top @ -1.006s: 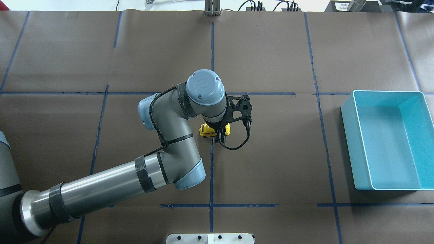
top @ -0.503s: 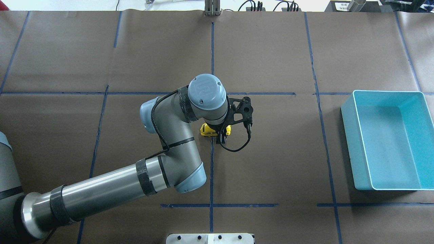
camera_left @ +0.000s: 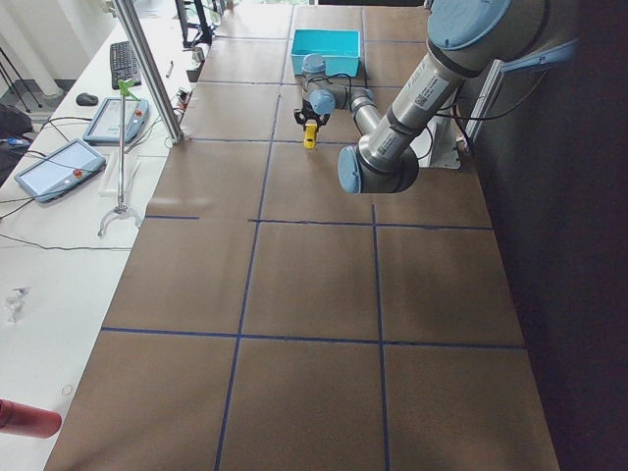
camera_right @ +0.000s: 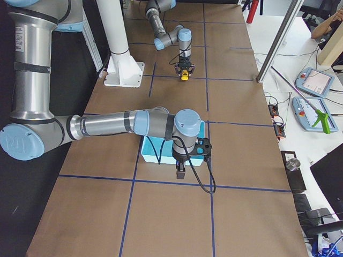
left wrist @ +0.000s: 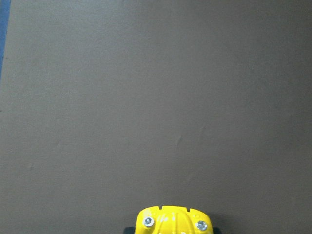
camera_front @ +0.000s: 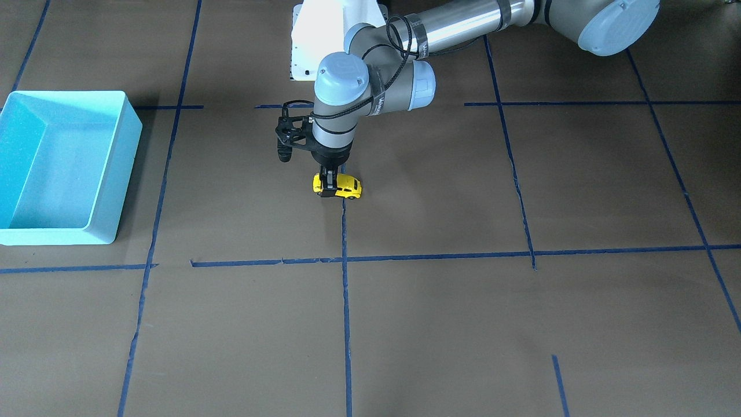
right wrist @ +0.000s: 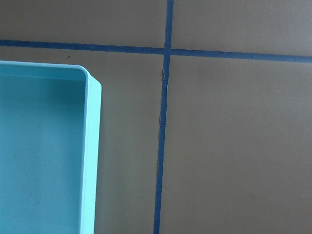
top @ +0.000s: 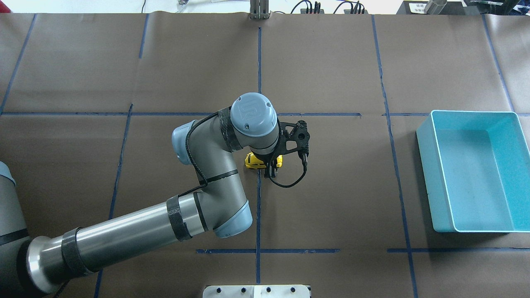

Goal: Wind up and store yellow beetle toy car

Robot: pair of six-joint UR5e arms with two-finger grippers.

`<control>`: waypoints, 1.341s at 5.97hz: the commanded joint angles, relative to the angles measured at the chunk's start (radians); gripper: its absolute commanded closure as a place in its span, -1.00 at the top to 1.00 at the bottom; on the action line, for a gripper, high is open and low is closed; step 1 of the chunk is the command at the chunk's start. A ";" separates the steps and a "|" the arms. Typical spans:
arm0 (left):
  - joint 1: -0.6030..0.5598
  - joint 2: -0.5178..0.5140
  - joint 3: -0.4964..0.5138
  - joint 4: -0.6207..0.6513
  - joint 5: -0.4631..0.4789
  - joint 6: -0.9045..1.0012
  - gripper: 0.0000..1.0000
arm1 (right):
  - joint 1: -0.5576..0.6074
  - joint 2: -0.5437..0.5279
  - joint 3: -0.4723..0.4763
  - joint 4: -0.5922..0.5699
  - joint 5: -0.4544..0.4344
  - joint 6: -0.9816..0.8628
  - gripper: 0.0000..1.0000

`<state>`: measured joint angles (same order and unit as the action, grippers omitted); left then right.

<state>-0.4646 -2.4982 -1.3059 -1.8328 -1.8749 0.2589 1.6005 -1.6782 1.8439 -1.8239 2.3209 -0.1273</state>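
Brown paper covers the worktop (top: 331,207), which is divided into squares by blue tape lines (top: 258,198). I take the light blue bin (top: 425,182) as the reference landmark for all positions.

1. Task item. The yellow beetle toy car (top: 253,160) sits well apart from the bin, out on the open paper. It lies lengthwise, with one end pointing toward the bin. It is upright, with its roof up and its wheels down. I cannot tell whether the wheels touch the paper or ride just above it.

2. Left arm. The arm reaches out from the robot base and points its wrist straight down over the car. The left pincer (camera_front: 328,185) is clamped on the car body. The two fingers straddle the car across its width, on the half nearer the bin. In the left wrist view, only one yellow end of the car (left wrist: 173,222) shows at the bottom edge, with bare paper beyond it.

3. Right arm. The right pincer (camera_right: 180,174) hangs above the worktop just outside the bin wall, on the side away from the car. It shows only in the right side view, so I cannot tell whether its fingers are apart or together. The right wrist view shows one bin corner (right wrist: 90,156) beside a tape crossing.
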 commanded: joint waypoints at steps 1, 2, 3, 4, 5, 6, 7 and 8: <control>0.001 0.002 0.005 -0.014 0.013 0.000 -1.00 | -0.001 0.000 0.000 0.000 0.000 0.000 1.00; 0.001 0.002 0.007 -0.019 0.013 0.000 -1.00 | -0.001 0.000 -0.002 0.000 0.000 0.000 1.00; 0.003 0.007 0.007 -0.025 0.013 0.000 -1.00 | -0.002 0.000 0.000 0.000 0.000 0.000 1.00; 0.003 0.009 0.008 -0.025 0.013 0.000 -1.00 | -0.002 0.000 0.000 0.000 0.000 0.000 1.00; 0.003 0.012 0.007 -0.025 0.010 -0.003 -1.00 | -0.002 0.000 0.000 0.000 0.000 0.000 1.00; 0.003 0.016 0.007 -0.025 0.007 -0.004 -1.00 | -0.002 0.000 -0.002 0.000 0.000 -0.002 1.00; 0.003 0.018 0.005 -0.026 0.003 -0.006 -1.00 | -0.004 0.000 -0.002 0.000 0.000 -0.002 1.00; 0.003 0.024 0.005 -0.028 -0.015 -0.006 -1.00 | -0.004 0.000 -0.002 0.000 0.000 -0.002 1.00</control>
<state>-0.4618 -2.4793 -1.3004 -1.8593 -1.8764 0.2537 1.5973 -1.6782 1.8425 -1.8239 2.3209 -0.1287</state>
